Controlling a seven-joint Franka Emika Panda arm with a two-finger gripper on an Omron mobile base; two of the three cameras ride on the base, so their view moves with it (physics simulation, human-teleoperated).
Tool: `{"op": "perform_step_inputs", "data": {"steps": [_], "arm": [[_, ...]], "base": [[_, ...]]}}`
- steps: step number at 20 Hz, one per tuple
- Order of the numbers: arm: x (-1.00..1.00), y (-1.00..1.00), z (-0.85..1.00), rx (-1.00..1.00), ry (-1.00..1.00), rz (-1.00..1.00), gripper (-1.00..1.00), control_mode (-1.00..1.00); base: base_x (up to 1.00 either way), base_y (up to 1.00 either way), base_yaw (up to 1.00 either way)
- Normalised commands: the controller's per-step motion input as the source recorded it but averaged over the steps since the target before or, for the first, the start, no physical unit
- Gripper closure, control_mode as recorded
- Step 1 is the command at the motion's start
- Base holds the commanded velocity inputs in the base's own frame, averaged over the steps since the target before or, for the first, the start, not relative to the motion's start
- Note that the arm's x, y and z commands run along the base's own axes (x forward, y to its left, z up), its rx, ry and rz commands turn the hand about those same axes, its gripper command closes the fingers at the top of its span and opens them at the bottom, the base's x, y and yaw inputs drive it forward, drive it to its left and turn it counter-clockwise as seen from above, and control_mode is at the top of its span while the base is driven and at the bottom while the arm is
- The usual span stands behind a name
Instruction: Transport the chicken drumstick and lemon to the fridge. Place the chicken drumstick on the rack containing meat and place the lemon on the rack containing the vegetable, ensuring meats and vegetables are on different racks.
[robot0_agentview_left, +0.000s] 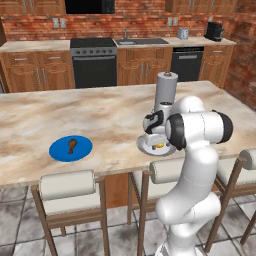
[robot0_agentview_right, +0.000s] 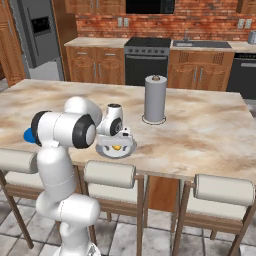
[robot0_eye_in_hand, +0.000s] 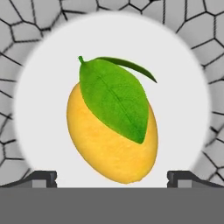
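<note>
1. We see our gripper (robot0_eye_in_hand: 112, 177) hanging straight above the lemon (robot0_eye_in_hand: 113, 131), its jaws spread wide; the two dark fingertips (robot0_eye_in_hand: 41, 177) stand far apart on either side of the fruit, and we cannot tell whether they touch it.
2. The lemon is a smooth, matte yellow oval with a broad green leaf (robot0_eye_in_hand: 113, 98) lying across its upper half, veined and tapering to a thin curl.
3. It lies on a round pale plate (robot0_eye_in_hand: 39, 87) whose outer band carries a cracked, mosaic-like grey pattern.
4. From the left base view, that plate (robot0_agentview_left: 145, 148) sits near the front edge of the island counter (robot0_agentview_left: 75, 110), a slab of beige veined marble; the lemon (robot0_agentview_left: 159, 145) shows as a small yellow spot beneath the hand.
5. The chicken drumstick (robot0_agentview_left: 72, 146), brown with a rounded end narrowing to a thin bone, lies on a flat blue disc plate (robot0_agentview_left: 57, 150), well apart from the lemon's plate and to its left in that view.
6. A grey cylindrical paper towel roll (robot0_agentview_right: 155, 97) stands upright on a round base behind the lemon's plate.
7. The grey fridge (robot0_agentview_right: 37, 35) stands shut in the far left corner of the right base view.
8. Padded cream stools (robot0_agentview_left: 67, 187) with wooden frames line the counter's near side.
</note>
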Motion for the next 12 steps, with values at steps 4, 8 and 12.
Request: {"op": "perform_step_inputs", "data": {"steps": [4, 8, 12], "arm": [[0.02, 0.00, 0.00, 0.00, 0.00, 0.00, -1.00, -1.00], [0.11, 0.00, 0.00, 0.00, 0.00, 0.00, -1.00, -1.00], [0.23, 0.00, 0.00, 0.00, 0.00, 0.00, -1.00, -1.00]], "base": [[0.00, 0.00, 0.00], [0.00, 0.00, 0.00], [0.00, 0.00, 0.00]]}}
